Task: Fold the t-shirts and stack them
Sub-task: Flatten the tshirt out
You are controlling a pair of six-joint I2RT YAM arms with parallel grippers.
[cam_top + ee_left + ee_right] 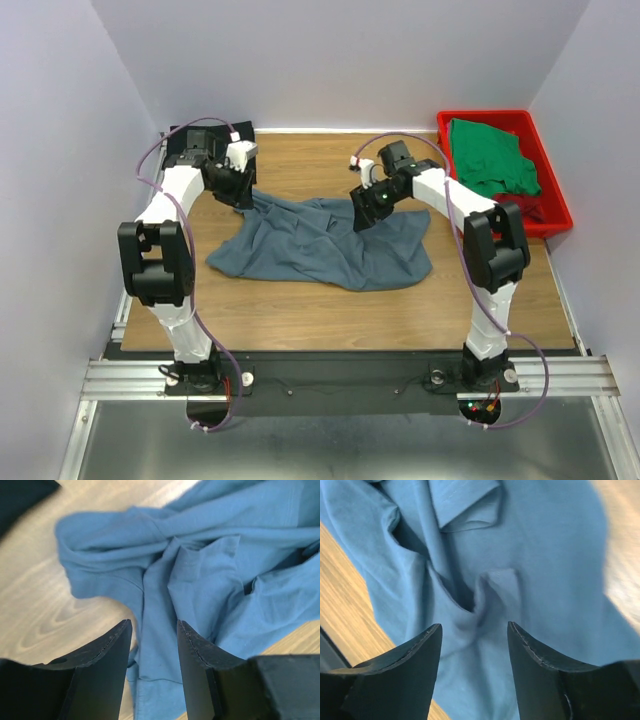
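Wood-grain table (300, 300), pale walls on 3 sides.

Far left corner: black t-shirt (20, 495), lying flat. It is just behind the left arm and apart from the work.

Left hand (152, 625): low over the far-left edge of the slate blue-grey t-shirt (320, 245). Fingers are partly spread and grip nothing. A narrow band of cloth with a hem runs under the gap.

The slate blue-grey t-shirt is mid-table, crumpled, with 1 sleeve bunched toward the far left and deep creases across the body. Judgement: light, limp, no stiffness. It will sag and drag on the wood, and a pinch may catch 2 layers. Best holds look like the hems or shoulder seams, 1 per hand, so it can be pulled taut and flat.

Right hand (475, 627): over the far-right part of the same shirt. Fingers are wider apart and empty, straddling a raised ridge of cloth.

Right edge: red tray (555, 215) holding a green t-shirt (490, 155), unfolded.

Obstacles, as judged: none on the shirt. The tray wall sits near the right elbow, and the black t-shirt limits spreading toward the far left.
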